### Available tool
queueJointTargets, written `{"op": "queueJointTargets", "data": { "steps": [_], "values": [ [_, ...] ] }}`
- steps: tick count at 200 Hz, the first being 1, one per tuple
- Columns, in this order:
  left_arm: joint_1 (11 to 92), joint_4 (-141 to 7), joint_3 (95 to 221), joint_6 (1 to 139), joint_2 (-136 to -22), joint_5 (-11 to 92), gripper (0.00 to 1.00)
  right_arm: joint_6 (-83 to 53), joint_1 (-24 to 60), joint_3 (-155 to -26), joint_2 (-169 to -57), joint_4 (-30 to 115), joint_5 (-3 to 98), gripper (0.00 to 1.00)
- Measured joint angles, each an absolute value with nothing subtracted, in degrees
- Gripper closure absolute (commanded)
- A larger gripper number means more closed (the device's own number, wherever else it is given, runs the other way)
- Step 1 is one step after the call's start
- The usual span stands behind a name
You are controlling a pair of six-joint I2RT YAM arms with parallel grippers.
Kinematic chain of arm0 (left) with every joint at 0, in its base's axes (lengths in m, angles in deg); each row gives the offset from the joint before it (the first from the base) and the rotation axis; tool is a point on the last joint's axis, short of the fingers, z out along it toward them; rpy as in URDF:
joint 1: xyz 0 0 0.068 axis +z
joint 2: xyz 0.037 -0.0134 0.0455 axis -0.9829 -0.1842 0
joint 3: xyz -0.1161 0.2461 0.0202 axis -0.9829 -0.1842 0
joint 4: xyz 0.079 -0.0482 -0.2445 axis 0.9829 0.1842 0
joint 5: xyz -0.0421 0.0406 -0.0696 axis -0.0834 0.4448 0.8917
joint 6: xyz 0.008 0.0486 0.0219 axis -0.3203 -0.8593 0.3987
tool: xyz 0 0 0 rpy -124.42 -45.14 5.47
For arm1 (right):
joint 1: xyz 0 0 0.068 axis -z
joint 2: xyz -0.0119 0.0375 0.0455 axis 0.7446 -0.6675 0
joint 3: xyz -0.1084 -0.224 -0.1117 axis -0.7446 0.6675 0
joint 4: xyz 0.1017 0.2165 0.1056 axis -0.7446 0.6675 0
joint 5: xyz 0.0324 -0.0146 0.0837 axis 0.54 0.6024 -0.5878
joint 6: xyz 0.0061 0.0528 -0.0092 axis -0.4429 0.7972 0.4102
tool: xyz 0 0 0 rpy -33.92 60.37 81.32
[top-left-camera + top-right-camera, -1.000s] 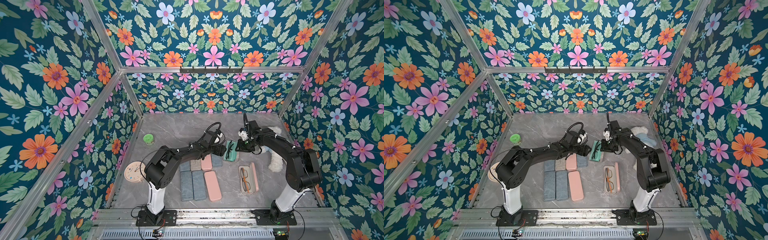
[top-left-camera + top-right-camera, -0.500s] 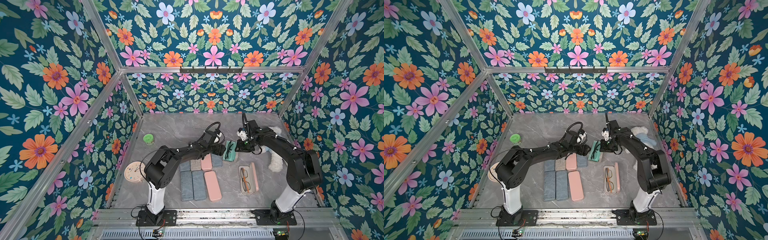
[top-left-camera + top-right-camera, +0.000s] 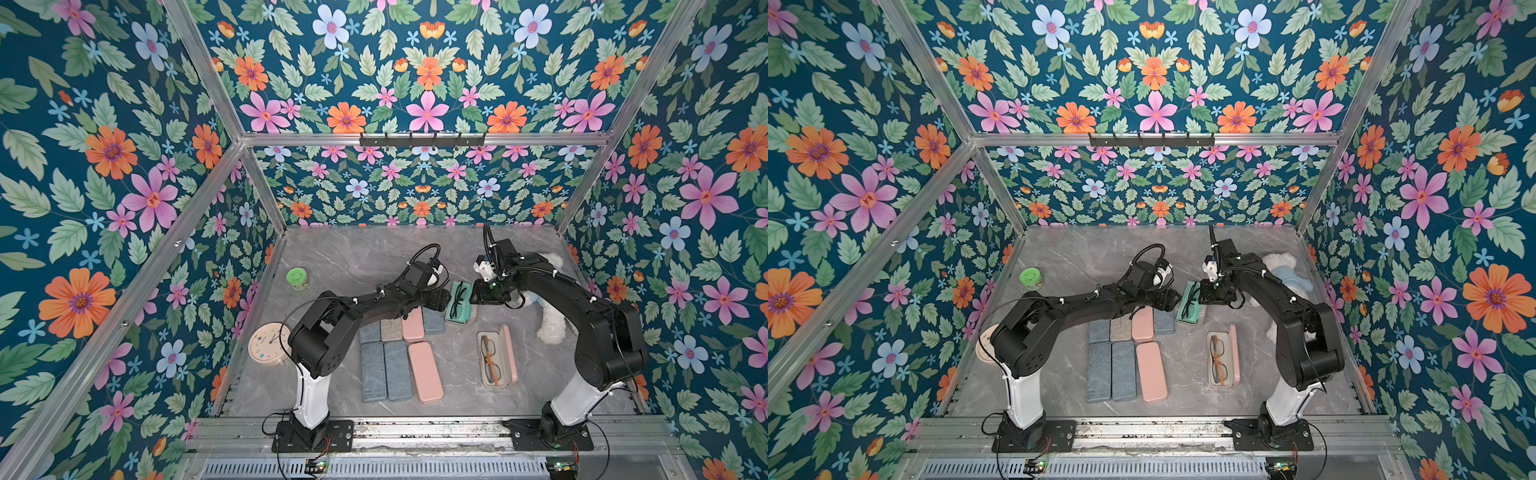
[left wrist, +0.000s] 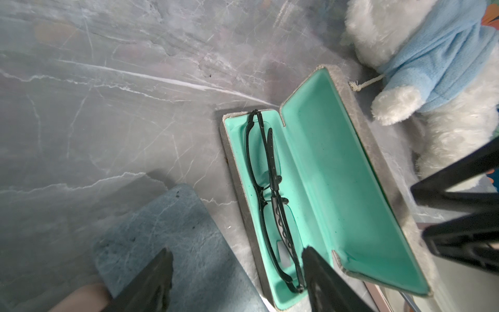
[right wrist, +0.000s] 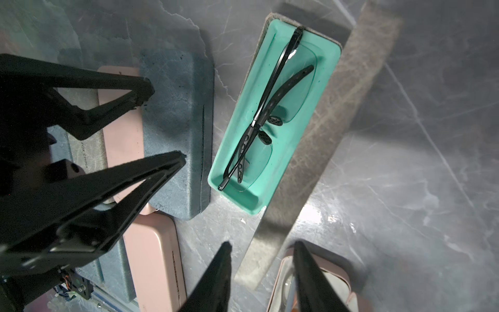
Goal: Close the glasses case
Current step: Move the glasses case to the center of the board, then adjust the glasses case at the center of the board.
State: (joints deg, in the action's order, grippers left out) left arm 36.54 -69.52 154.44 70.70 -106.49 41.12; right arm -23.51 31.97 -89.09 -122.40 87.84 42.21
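Glasses case [image 4: 337, 175] lies open; left gripper [image 4: 236, 250] and right gripper [image 5: 262, 243] both spread apart.

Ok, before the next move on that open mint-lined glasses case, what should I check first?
1. Black-framed glasses lie flat inside the grey felt, mint-lined case tray: ok.
2. Lid closed: not ok, it stands raised.
3. Left end effector open, over the blue closed case beside the tray, clear of the lid's path: ok.
4. Right end effector open at the lid's edge; contact: cannot tell.
5. White plush bear in a blue top sits behind the lid, outside its path: ok.
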Motion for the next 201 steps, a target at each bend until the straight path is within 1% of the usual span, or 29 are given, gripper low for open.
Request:
{"op": "queueJointTargets", "data": {
  "steps": [41,68,152,201],
  "values": [
    [36.54,-69.54,154.39,70.81,-106.33,41.12,0.22,-22.57,31.97,-90.9,-122.49,88.52,44.83,0.43],
    [36.54,-69.54,154.39,70.81,-106.33,41.12,0.22,-21.32,32.14,-92.74,-123.56,88.95,46.49,0.42],
    [36.65,-69.61,153.98,70.81,-105.96,41.1,0.22,-18.94,33.78,-97.65,-128.85,89.63,48.74,0.42],
    [36.71,-69.61,153.98,70.81,-105.96,41.1,0.23,-19.31,33.82,-101.89,-132.85,90.05,48.48,0.5]
  ]
}}
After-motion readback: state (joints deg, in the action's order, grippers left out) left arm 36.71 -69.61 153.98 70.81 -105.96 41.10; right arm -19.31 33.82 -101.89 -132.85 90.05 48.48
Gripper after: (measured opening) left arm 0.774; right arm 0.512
